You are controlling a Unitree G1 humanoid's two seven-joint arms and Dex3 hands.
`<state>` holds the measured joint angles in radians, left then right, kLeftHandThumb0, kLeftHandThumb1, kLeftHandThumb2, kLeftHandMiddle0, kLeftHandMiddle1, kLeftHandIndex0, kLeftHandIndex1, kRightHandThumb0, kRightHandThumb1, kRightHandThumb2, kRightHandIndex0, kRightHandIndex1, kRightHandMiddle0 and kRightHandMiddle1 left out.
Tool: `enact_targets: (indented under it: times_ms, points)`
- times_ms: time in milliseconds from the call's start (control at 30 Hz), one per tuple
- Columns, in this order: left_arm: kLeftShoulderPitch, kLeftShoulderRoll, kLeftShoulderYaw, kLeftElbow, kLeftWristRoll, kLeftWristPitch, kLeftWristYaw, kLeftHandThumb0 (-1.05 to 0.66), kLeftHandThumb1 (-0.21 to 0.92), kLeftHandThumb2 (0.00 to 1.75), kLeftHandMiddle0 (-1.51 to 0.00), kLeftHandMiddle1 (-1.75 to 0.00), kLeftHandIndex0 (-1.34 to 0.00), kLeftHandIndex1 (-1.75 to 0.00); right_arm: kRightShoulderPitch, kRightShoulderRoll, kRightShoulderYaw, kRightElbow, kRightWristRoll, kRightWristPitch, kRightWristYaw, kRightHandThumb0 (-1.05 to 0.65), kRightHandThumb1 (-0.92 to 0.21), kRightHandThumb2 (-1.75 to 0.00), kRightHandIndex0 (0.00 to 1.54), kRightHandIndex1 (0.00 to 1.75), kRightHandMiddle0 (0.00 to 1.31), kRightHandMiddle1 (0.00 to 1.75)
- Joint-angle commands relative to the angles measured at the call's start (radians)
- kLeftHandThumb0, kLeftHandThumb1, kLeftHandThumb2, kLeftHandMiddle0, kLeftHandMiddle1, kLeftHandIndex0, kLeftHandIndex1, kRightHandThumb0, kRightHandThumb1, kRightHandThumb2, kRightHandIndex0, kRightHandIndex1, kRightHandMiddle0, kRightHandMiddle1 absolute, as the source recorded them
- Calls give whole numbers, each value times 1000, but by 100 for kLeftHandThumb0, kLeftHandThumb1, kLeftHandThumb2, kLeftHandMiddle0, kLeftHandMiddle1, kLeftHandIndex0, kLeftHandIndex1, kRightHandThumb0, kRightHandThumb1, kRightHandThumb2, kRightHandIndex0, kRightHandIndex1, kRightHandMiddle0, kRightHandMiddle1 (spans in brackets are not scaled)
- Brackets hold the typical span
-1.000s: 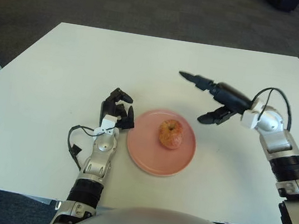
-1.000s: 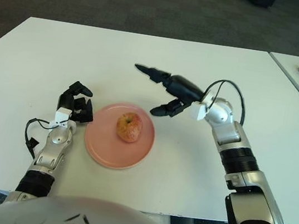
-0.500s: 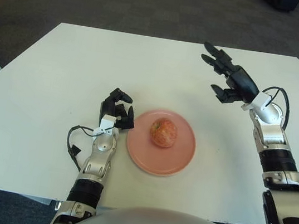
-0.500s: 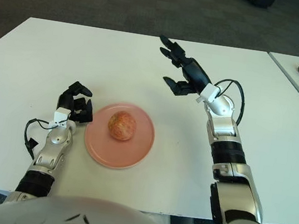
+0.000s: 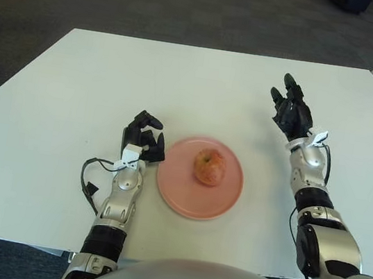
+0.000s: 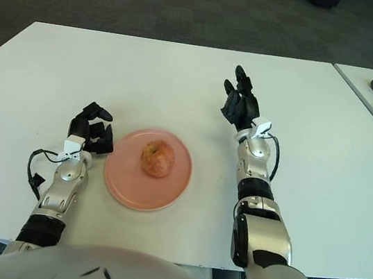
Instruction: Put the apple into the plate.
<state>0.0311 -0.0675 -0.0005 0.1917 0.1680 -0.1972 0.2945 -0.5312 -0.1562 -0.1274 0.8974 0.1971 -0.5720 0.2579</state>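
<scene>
Already the apple [image 5: 210, 167] is seated in the plate [image 5: 178, 198] on the table [image 5: 76, 81]. The right robot hand [image 5: 290, 113] is raised clear, fingers released and empty; the left robot hand [image 5: 144, 139], curled on nothing, shows just left of the plate. Withdrawal is best made upward and away, so the plate is not nudged.

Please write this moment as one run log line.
apple: on pink plate | right robot hand: open, raised right of plate | left robot hand: curled, empty, beside plate's left rim
</scene>
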Motion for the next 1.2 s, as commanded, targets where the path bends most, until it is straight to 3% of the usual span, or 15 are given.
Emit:
enact_targets:
  times_ms: [0, 400, 967, 1167]
  points:
    - [9, 4, 1, -12, 3, 8, -5, -53, 16, 150, -121, -175, -73, -175, -6, 33, -3, 36, -21, -2, -29, -104, -92, -108, 0, 0, 0, 12]
    - [13, 6, 3, -15, -4, 14, -13, -53, 16, 150, -121, -175, -73, -175, -5, 49, -20, 157, -56, -15, -58, -98, -92, -107, 0, 0, 0, 8]
    - [16, -2, 7, -18, -8, 6, -11, -54, 16, 151, -122, -175, -74, -175, 61, 62, 14, 157, -125, -51, -81, -98, -92, -107, 0, 0, 0, 2]
    - [13, -11, 14, -3, -9, -31, 8, -53, 17, 150, -121, -175, -73, -175, 80, 60, 31, 158, -163, -73, -109, -98, -92, -108, 0, 0, 0, 0]
